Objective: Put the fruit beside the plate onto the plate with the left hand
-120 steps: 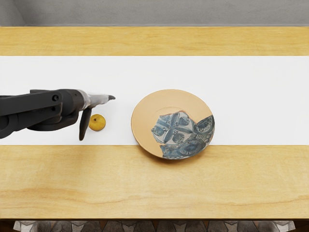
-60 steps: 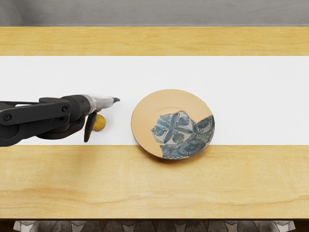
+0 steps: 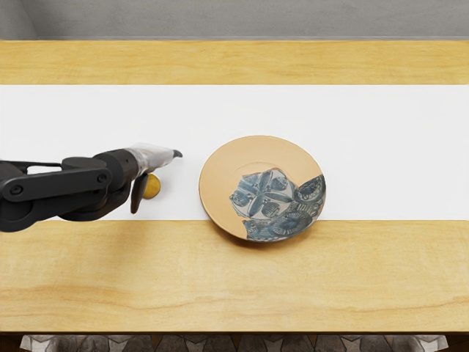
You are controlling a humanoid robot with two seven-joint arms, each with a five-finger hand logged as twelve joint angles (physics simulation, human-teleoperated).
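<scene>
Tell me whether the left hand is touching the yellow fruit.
Cannot tell. In the head view the left hand covers the left side of the fruit with no gap visible, but it may only be hovering above it.

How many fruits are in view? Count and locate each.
1. The round yellow fruit lies on the white runner left of the orange blue-patterned plate, partly hidden behind the left hand; the arm could hide others.

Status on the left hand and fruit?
Left hand at fruit, fingers open, no grasp. Fruit beside plate, not on it. Nothing between them. Right hand out of view.
</scene>
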